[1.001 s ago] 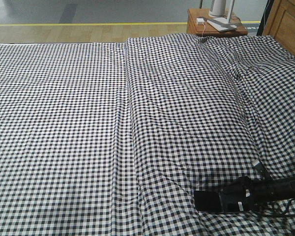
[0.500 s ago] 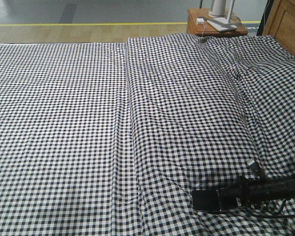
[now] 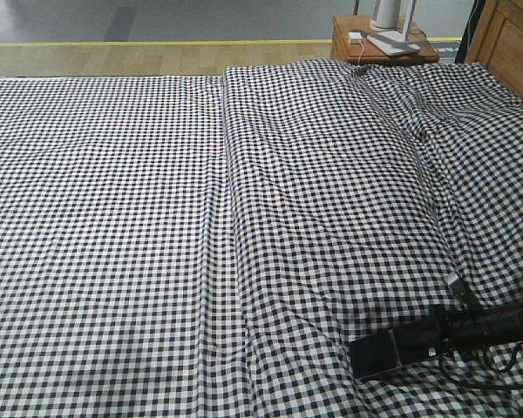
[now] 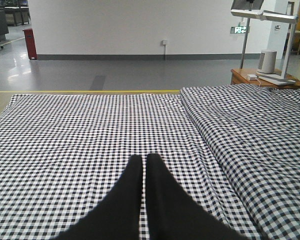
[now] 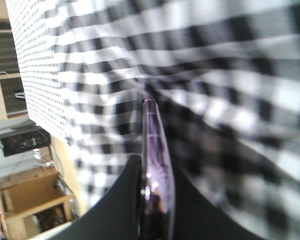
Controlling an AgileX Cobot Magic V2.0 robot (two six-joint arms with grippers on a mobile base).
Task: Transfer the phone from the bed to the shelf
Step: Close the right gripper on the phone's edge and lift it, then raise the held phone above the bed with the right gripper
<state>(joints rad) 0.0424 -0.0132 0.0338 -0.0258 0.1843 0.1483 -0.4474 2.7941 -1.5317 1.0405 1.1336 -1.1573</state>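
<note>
Phone (image 3: 376,355): a dark glossy slab, located on the right-hand side of the bed (image 3: 113,218), toward the bed's near right corner as the front view has it. It sits over a wrinkled fold of the black-and-white checked cover. We cannot tell whether its underside touches the cloth or is just clear of it.

Right gripper (image 3: 407,344): reaches in from the bed's right edge, lying low and nearly level over the cover. In the right wrist view the phone (image 5: 157,150) is seen edge-on, with a purplish sheen, running away from the camera. The right gripper (image 5: 155,167) has one black finger flat against each face of the phone, so we record it as pinching the phone. The far end of the phone meets the blurred checks of the bed (image 5: 240,75).

Left gripper (image 4: 142,159): its two black fingers are pressed together, tip to tip, with nothing between them. It is held short of the bed's near edge, pointing across the bed, well apart from the phone.

Surroundings: a pale wooden shelf (image 5: 25,195) with an open compartment shows at the lower left of the right wrist view — blurred, contents not legible. Beyond the far right corner of the bed stands a reddish-brown side table (image 3: 366,48) carrying white items.
</note>
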